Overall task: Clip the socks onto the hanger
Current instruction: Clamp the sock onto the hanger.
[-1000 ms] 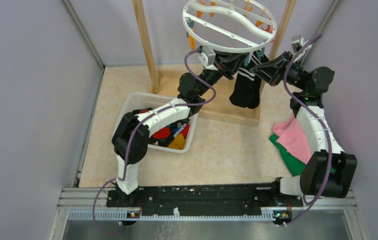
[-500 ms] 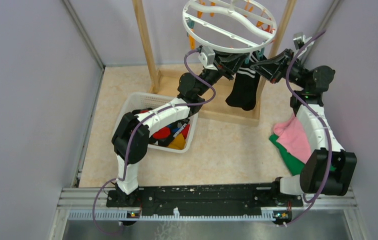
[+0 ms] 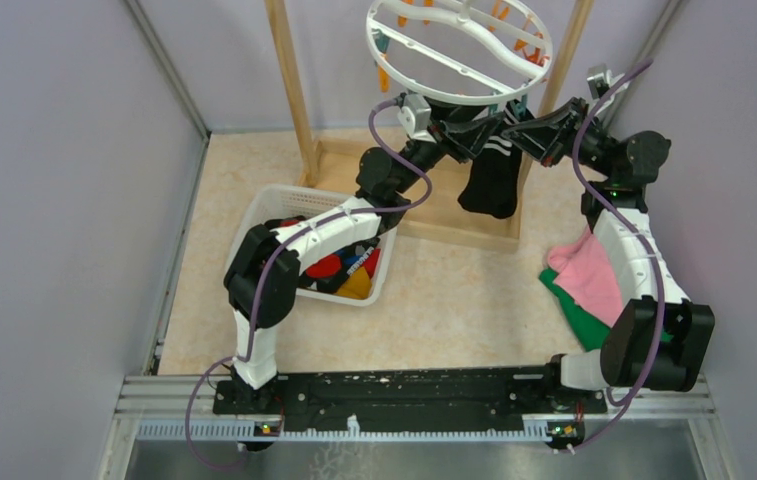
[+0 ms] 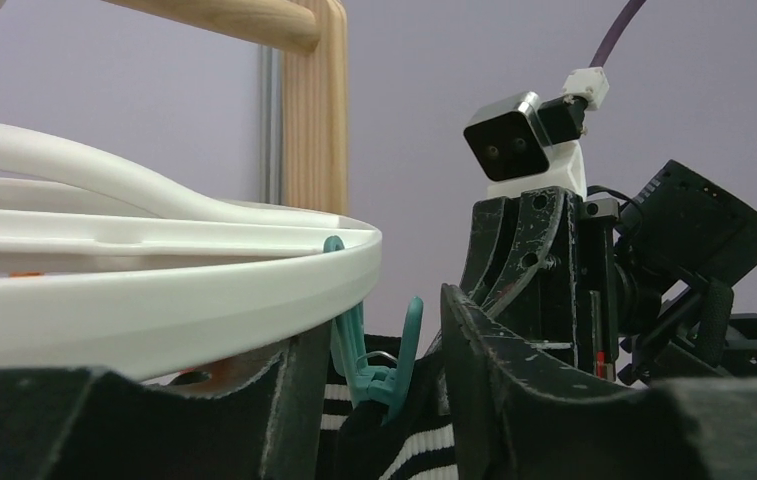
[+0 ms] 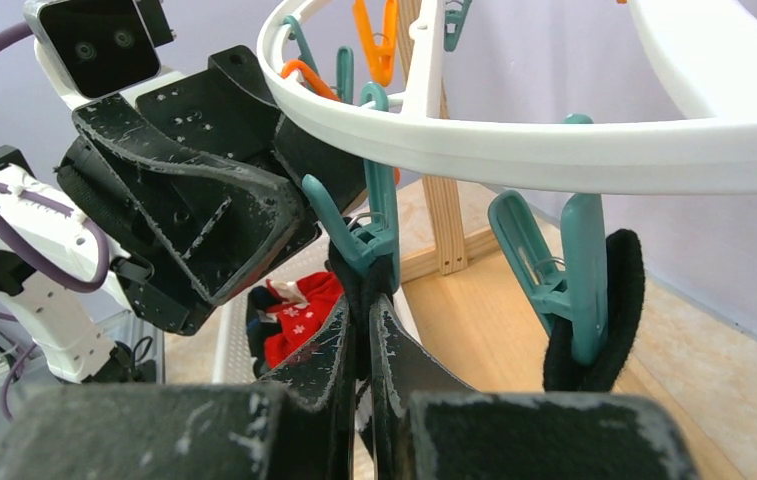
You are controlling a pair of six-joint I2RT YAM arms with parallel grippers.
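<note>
while the right gripper [image 5: 362, 330] pinches the striped sock [image 3: 492, 185] by its cuff under the near right rim of the hanger [image 4: 154, 300], and the left gripper [image 4: 369, 340] stands spread around the teal peg [image 4: 379, 375], confirm the peg bites fabric before releasing.

black striped sock [image 3: 491, 185] hanging pegged, white round hanger [image 3: 454, 98] above it

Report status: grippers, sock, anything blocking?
Left gripper open around teal peg. Right gripper shut on striped sock. Peg appears to grip sock under hanger. No obstruction seen.
</note>
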